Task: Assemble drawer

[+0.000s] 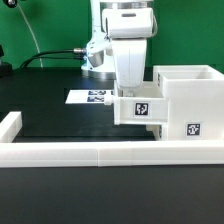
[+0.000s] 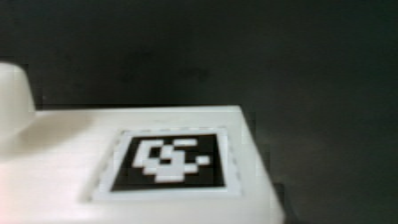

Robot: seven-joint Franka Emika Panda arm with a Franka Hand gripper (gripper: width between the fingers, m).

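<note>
A small white tray [image 1: 140,108] with a black-and-white tag on its near face sits up against the tall boxy case [image 1: 186,92], on the case's side toward the exterior view's left. My gripper [image 1: 133,96] comes straight down onto the tray's top and holds it; its fingertips are hidden by the tray. The case carries its own tag low on its near face. In the wrist view the tray [image 2: 71,150] is in the lower half of the frame, very close and blurred, with its tag [image 2: 169,160] in the lower middle. No fingers show there. A second tray is not visible.
The marker board [image 1: 92,97] lies flat on the black table behind the tray. A low white rail [image 1: 90,151] runs along the front edge and turns up at the exterior view's left [image 1: 10,124]. A black cable hangs by the arm's base.
</note>
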